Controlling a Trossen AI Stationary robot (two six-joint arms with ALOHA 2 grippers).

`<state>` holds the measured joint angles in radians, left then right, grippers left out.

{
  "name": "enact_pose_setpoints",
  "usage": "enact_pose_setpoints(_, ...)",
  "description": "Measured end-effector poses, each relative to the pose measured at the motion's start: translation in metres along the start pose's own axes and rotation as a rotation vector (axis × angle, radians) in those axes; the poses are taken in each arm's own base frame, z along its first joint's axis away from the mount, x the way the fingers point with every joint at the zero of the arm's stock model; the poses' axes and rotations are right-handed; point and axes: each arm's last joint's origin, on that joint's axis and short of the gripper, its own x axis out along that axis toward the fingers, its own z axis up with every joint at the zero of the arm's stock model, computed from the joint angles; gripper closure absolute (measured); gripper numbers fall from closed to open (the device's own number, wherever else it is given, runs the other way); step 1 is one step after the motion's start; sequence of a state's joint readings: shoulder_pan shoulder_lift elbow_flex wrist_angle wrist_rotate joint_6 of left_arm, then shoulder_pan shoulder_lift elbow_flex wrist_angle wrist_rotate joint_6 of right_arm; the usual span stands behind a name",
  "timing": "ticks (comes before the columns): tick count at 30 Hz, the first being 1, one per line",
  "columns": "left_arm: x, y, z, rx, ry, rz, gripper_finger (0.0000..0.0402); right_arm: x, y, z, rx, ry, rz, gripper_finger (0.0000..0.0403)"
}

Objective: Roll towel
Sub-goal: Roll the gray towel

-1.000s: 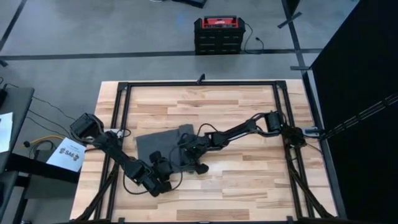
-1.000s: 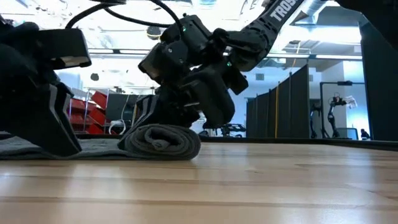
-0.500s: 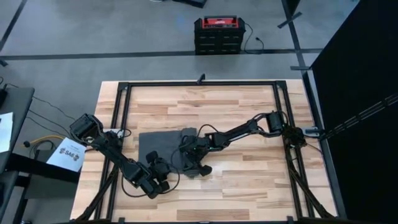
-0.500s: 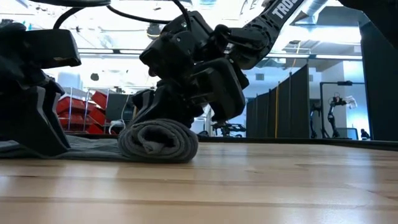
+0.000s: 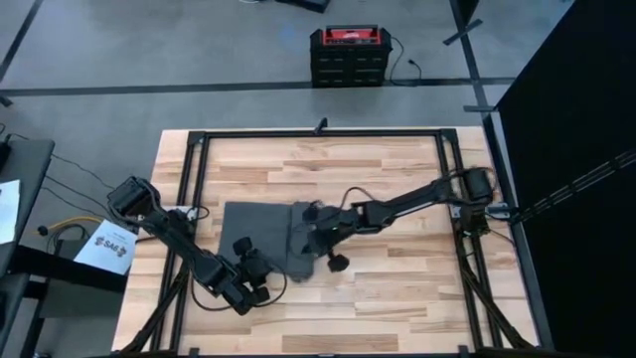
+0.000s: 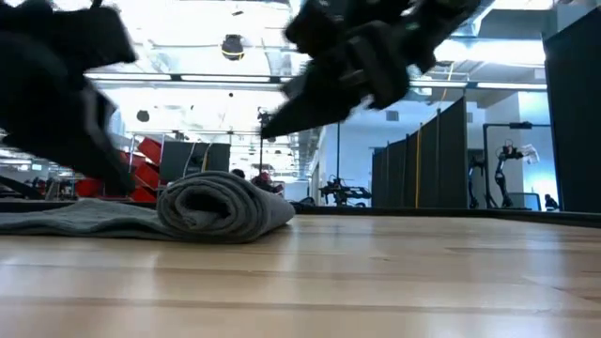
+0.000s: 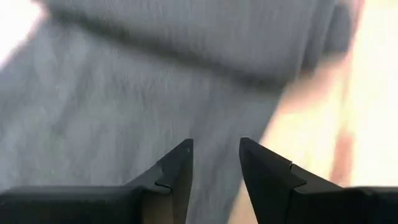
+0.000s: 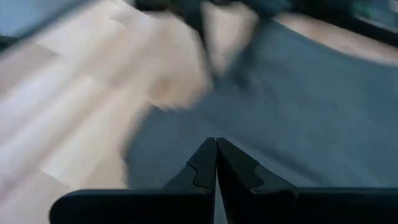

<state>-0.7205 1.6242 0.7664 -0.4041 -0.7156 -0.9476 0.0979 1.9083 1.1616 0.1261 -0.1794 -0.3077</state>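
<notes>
The dark grey towel (image 5: 260, 231) lies on the wooden table. Its right end is rolled into a loose roll (image 6: 222, 207), and the flat rest (image 6: 75, 222) spreads toward the table's left. My right gripper (image 8: 216, 149) is shut with nothing between its fingers. It hangs above the roll (image 5: 310, 227), clear of it in the low view (image 6: 357, 56). My left gripper (image 7: 214, 149) is open over the flat cloth near the towel's near edge (image 5: 256, 264), and I see it holding nothing.
A black metal frame (image 5: 318, 133) runs around the table top. Bare wood (image 5: 397, 288) lies to the right of the towel and toward the near edge. A red and black box (image 5: 348, 55) stands on the floor beyond the far edge.
My right gripper has risen off the towel roll and now hangs clear above it. My left gripper has also lifted from the flat cloth. The roll has shifted a little toward the table's left and has slumped looser and flatter.
</notes>
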Motion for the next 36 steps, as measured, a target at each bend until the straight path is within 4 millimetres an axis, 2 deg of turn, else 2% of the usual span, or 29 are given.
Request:
enact_pose_setpoints(3, 0.003, 0.003, 0.016, 0.019, -0.058, 0.018, 0.0283, -0.029, 0.003, -0.012, 0.088, 0.055, -0.092, 0.0403)
enact_pose_setpoints(8, 0.030, 0.021, 0.049, 0.056, -0.115, 0.071, 0.0283, -0.046, 0.011, -0.050, 0.212, 0.129, -0.104, 0.0403)
enact_pose_setpoints(12, 0.050, 0.045, 0.071, 0.174, -0.117, 0.154, 0.0283, -0.037, 0.014, -0.079, 0.226, 0.124, -0.117, 0.0397)
enact_pose_setpoints(16, 0.053, 0.061, 0.085, 0.317, -0.116, 0.187, 0.0283, -0.026, 0.010, -0.093, 0.271, 0.132, -0.139, 0.0363)
enact_pose_setpoints(19, 0.054, 0.071, 0.095, 0.350, -0.100, 0.107, 0.0283, -0.016, 0.006, -0.104, 0.288, 0.147, -0.160, 0.0328)
enact_pose_setpoints(23, 0.063, 0.086, 0.093, 0.370, -0.001, -0.097, 0.0283, -0.004, 0.000, -0.107, 0.294, 0.128, -0.176, 0.0287)
enact_pose_setpoints(25, 0.068, 0.093, 0.088, 0.360, 0.038, -0.145, 0.0283, -0.003, -0.001, -0.106, 0.293, 0.117, -0.179, 0.0271)
enact_pose_setpoints(31, 0.080, 0.108, 0.074, 0.320, 0.051, -0.185, 0.0283, -0.002, -0.006, -0.107, 0.322, 0.104, -0.189, 0.0242)
enact_pose_setpoints(36, 0.087, 0.118, 0.061, 0.272, 0.015, -0.193, 0.0283, -0.001, -0.009, -0.108, 0.442, 0.097, -0.200, 0.0233)
